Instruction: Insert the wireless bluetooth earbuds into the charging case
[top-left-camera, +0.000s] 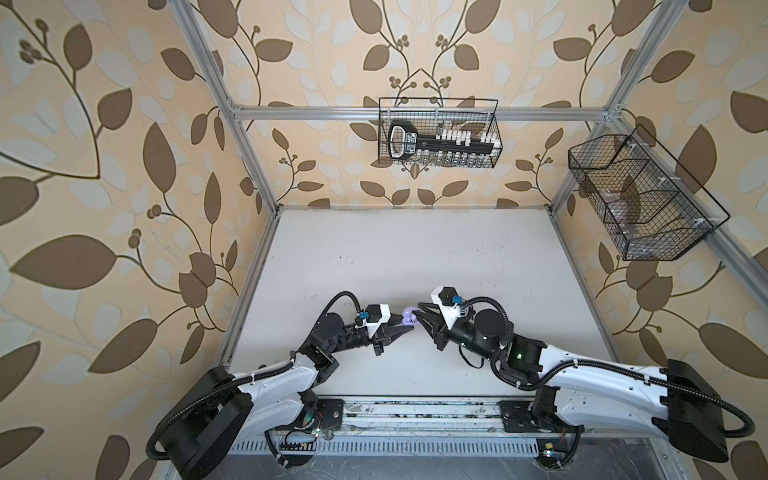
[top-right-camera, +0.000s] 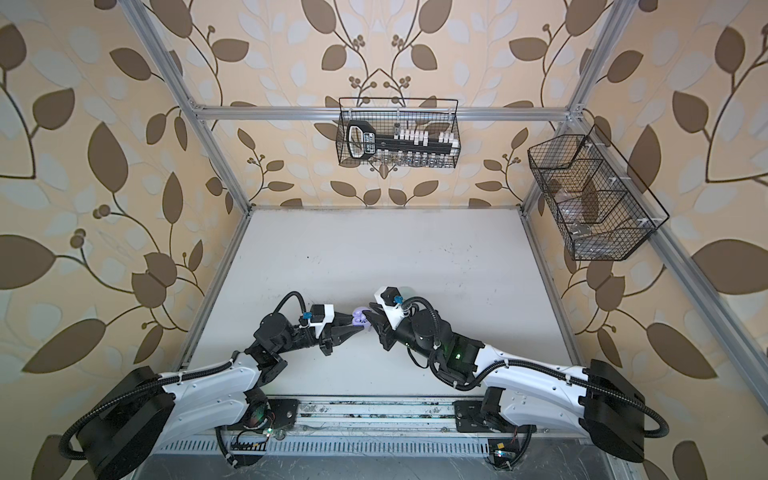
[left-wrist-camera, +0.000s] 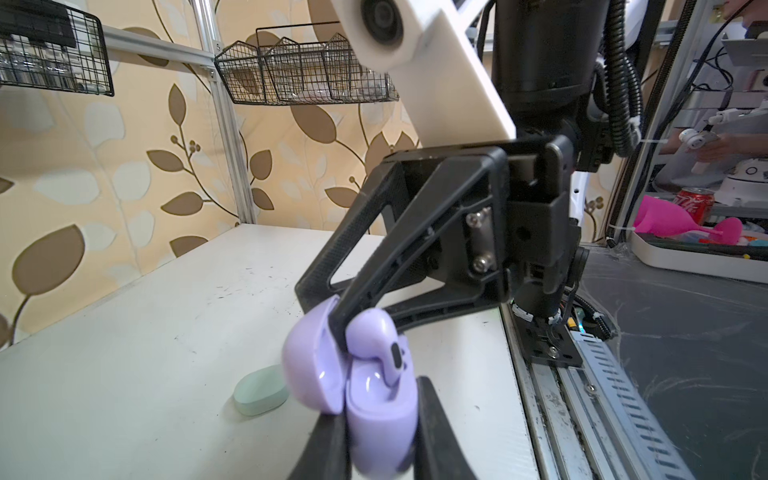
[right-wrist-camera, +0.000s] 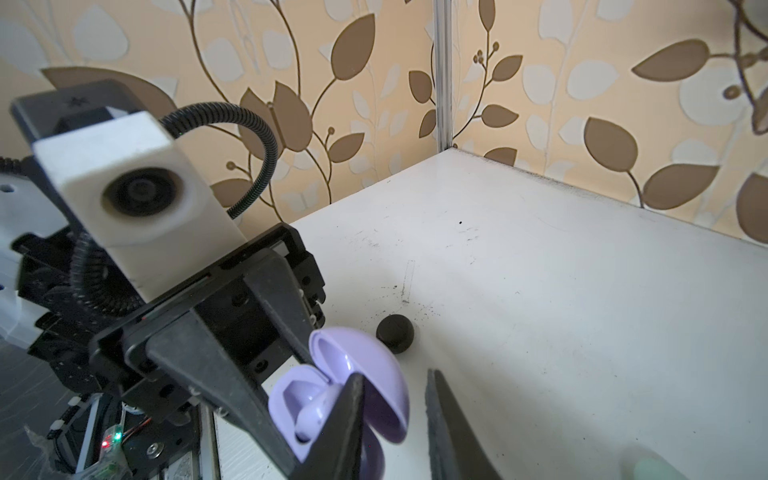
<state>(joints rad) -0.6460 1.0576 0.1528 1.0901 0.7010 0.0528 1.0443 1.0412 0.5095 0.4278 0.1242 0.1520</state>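
Top views both show leaf-papered walls (top-left-camera: 104, 166) and a metal frame (top-left-camera: 415, 113) around a white table (top-left-camera: 415, 257), which is scuffed with dark specks. Two arms, left (top-left-camera: 282, 374) and right (top-left-camera: 582, 370), reach in from the near edge and meet over the table's near middle. Two wire baskets hang on the frame, one on the far rail (top-left-camera: 440, 133) and one on the right (top-left-camera: 640, 199). What lies in the right one is hard to make out.

Three cases show. A lavender case (left-wrist-camera: 382, 424) stands open between the claws, and the left claw (left-wrist-camera: 376, 399) is clamped tight on its base. The right claw (right-wrist-camera: 392, 374) is slightly parted and grips nothing. One finger (left-wrist-camera: 374, 270) reaches in between the lid (left-wrist-camera: 307, 365) and the earbud; the other stands clear beyond the lid.

A black case (right-wrist-camera: 395, 332) and a mint case (left-wrist-camera: 259, 390) lie shut on the table near the lavender one. The arms hide both in the top views.

One lavender earbud (left-wrist-camera: 386, 340) sits in the lavender case, its head proud of the well. I cannot tell whether a second sits beside it.
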